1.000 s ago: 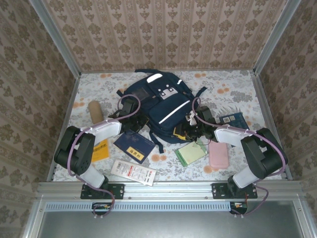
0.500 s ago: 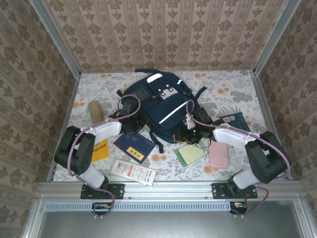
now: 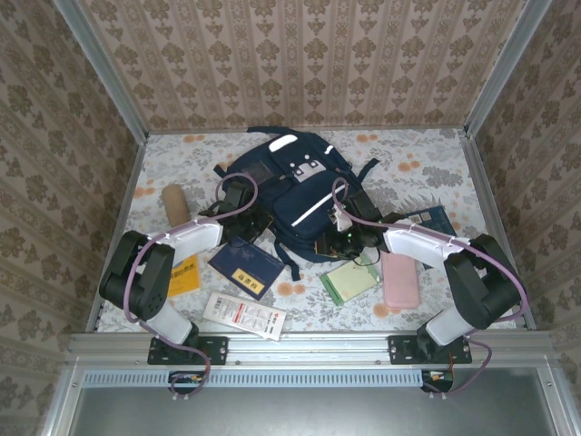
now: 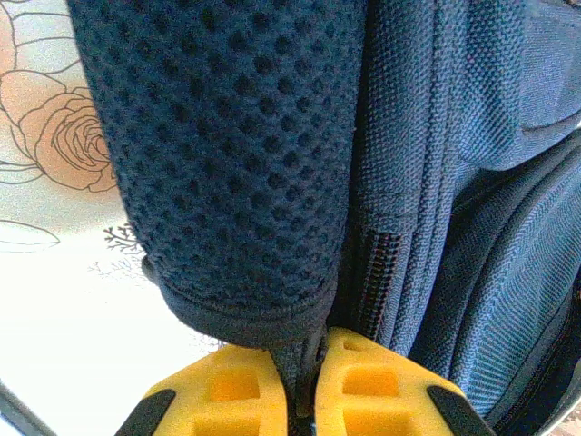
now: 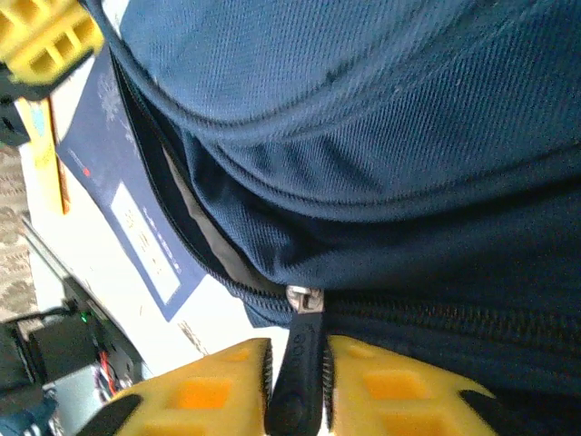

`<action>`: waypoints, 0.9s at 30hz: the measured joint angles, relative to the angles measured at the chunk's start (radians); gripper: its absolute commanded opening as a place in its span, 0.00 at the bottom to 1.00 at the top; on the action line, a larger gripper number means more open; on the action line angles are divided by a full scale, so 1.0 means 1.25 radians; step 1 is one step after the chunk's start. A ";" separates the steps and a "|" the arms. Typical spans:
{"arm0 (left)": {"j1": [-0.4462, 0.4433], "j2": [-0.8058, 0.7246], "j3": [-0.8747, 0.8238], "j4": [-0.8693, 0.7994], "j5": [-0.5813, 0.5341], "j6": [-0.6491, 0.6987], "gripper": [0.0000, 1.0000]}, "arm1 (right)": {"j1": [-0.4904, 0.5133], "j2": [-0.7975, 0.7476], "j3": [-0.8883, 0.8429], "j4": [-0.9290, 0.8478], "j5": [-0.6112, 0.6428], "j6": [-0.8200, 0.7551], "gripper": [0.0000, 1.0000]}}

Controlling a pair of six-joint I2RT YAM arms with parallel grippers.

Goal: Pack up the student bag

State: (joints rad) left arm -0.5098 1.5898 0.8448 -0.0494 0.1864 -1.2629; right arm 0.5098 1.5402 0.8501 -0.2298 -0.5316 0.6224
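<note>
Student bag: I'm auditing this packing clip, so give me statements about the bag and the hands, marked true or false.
1. The right hand pinches the student bag's zipper pull. True.
2. The left hand hangs open, holding nothing. False: it is shut on the bag's fabric edge.
3. The pink case is inside the bag. False: it lies on the table, outside it.
4. A navy booklet lies on the table near the bag. True.
</note>
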 measured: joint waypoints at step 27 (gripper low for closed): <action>0.018 -0.024 0.007 -0.043 0.025 0.015 0.00 | -0.144 -0.183 -0.049 -0.103 0.075 -0.095 0.00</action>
State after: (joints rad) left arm -0.4873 1.5600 0.8532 -0.1032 0.2176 -1.2438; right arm 0.3298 1.3117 0.7895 -0.3588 -0.4377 0.5041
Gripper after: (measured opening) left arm 0.086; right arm 0.066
